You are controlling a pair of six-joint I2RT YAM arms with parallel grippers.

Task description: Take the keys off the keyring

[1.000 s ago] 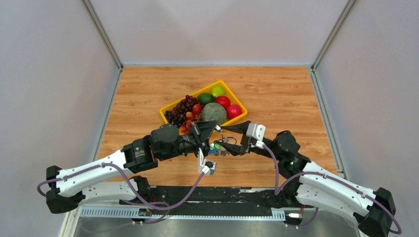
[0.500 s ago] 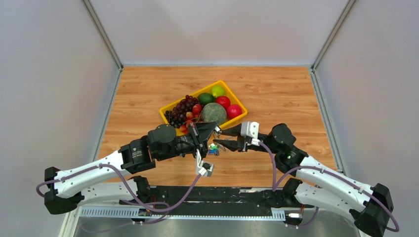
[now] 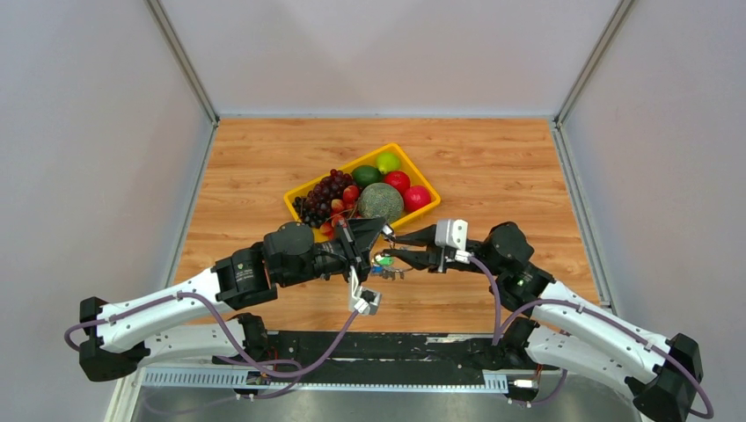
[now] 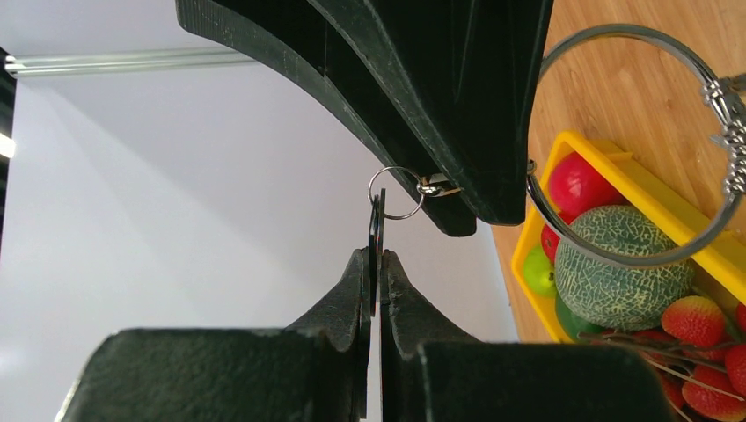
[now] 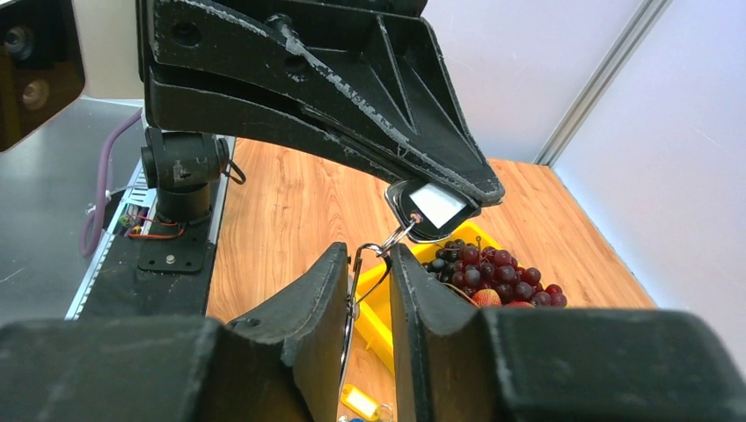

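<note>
My left gripper (image 3: pixel 384 231) (image 4: pixel 376 255) is shut on a flat black tag (image 4: pixel 376 220) (image 5: pixel 431 207) with a white label, held in the air in front of the tray. A small ring (image 4: pixel 394 193) links that tag to the keyring (image 4: pixel 620 30) (image 5: pixel 374 282), a thin silvery wire loop. My right gripper (image 3: pixel 387 256) (image 5: pixel 369 251) faces the left one, its jaws narrowed on the keyring wire. Keys (image 3: pixel 385 270) with coloured heads hang below both grippers, and a yellow tag (image 5: pixel 359 403) dangles among them.
A yellow tray (image 3: pixel 418 170) stands just behind the grippers, holding a melon (image 3: pixel 380 200), grapes (image 3: pixel 321 195), apples and limes. Grey walls close in the wooden table on three sides.
My right gripper has stayed beside the left gripper, and its jaws have narrowed from wide open onto the keyring. The left arm has barely moved.
</note>
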